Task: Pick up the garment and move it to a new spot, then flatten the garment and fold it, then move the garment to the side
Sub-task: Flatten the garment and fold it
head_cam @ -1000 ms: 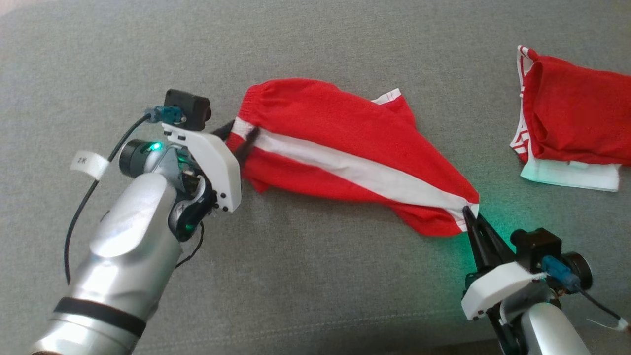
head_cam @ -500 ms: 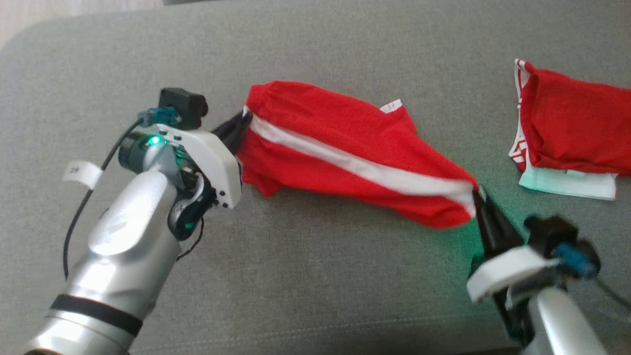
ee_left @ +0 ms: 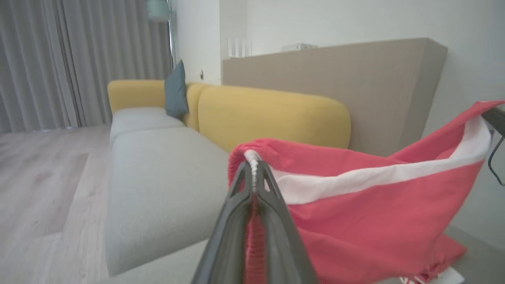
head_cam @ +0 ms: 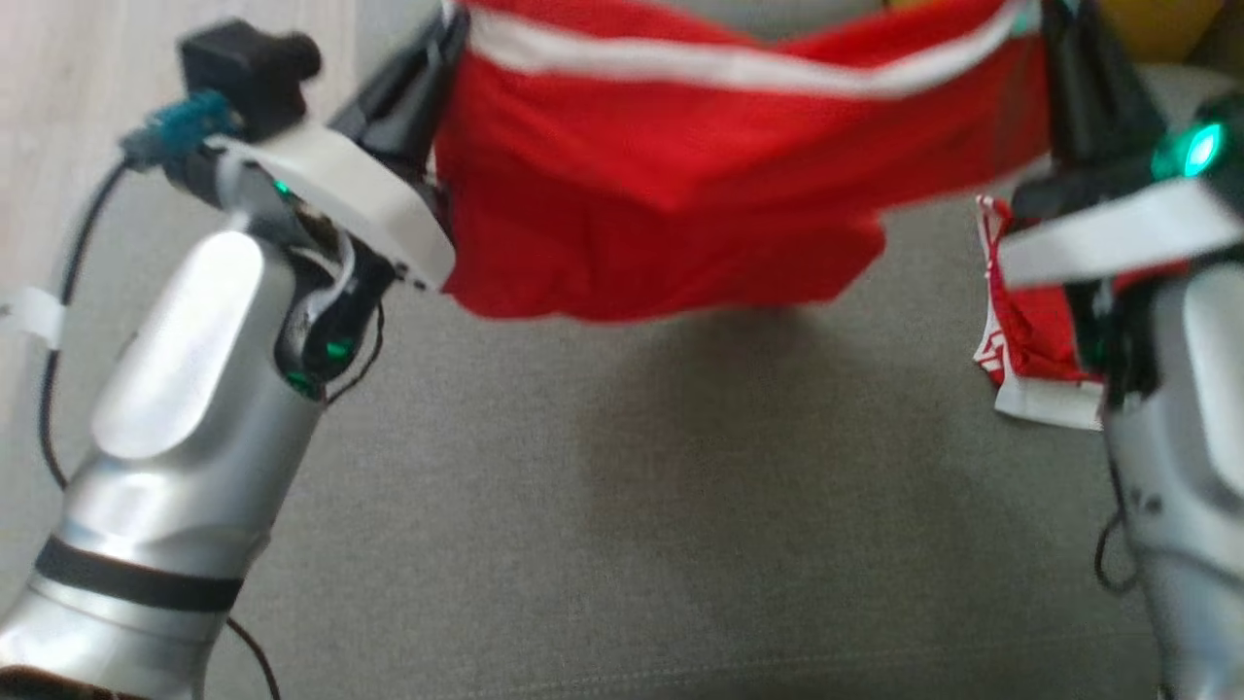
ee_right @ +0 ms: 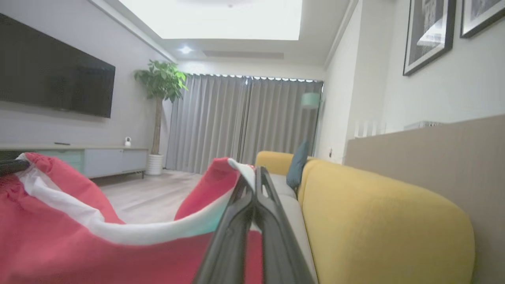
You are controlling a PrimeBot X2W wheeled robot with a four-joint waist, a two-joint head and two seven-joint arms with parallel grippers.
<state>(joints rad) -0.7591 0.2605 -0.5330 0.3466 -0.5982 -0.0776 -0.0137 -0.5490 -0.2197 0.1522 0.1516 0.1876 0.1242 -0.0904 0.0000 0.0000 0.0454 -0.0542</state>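
Grip at both ends: left gripper (ee_left: 252, 171) pinched shut on the elastic waistband corner of the red garment (head_cam: 661, 185), right gripper (ee_right: 256, 175) pinched shut on the striped far corner. Hangs stretched between, sagging mid-span, apparently clear of the grey sofa seat (head_cam: 583, 506). Likely held wide to carry without bunching. Folded red pile (head_cam: 1020, 340) just beside right arm.

The left gripper (head_cam: 442, 34) is pinching one end of the red garment (head_cam: 661, 194) with its fingers (head_cam: 398, 87) closed on the cloth. The right gripper (head_cam: 1064, 29) is clamping the other end, so the garment is hanging slack between them, clear of the grey cushion (head_cam: 622, 506) and casting a shadow on it. A second red garment (head_cam: 1025, 331) is lying on the cushion, partly hidden behind the right arm.
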